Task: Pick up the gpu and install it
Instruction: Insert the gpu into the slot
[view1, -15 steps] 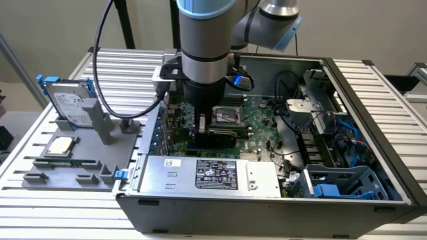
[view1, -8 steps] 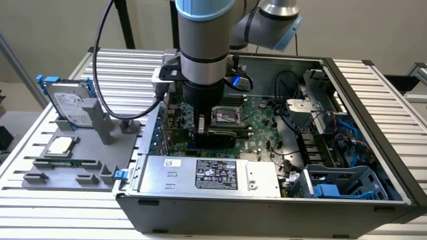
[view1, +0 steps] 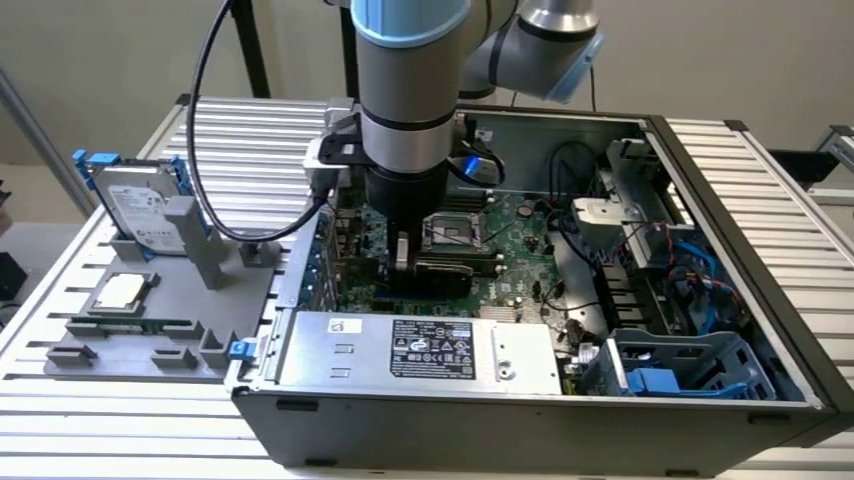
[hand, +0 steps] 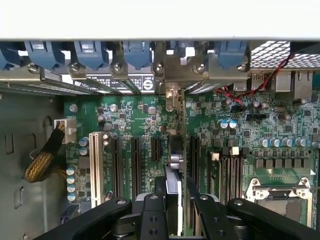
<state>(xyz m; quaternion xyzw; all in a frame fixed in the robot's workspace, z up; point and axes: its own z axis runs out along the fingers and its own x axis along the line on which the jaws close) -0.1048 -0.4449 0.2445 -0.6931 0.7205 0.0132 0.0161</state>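
Note:
My gripper (view1: 404, 266) is down inside the open computer case (view1: 747, 250), low over the green motherboard (view1: 514, 235). It is shut on the gpu (view1: 451, 276), a dark flat card held on edge just above the board. In the wrist view the gpu (hand: 173, 197) runs edge-on between my two black fingers (hand: 152, 217). Its silver end bracket (hand: 171, 82) stands at the rear wall of the case, among the blue slot clips (hand: 135, 52). The card lies in line with a black expansion slot (hand: 175, 145); whether it is seated in the slot is hidden.
A grey fixture (view1: 134, 345) outside the case holds a silver hard drive with blue rails (view1: 140, 205), a processor chip (view1: 120, 292) and a memory stick (view1: 130, 326). The power supply (view1: 414, 350), processor socket (view1: 454, 230), cables (view1: 587, 240) and blue drive cage (view1: 694, 370) crowd the case.

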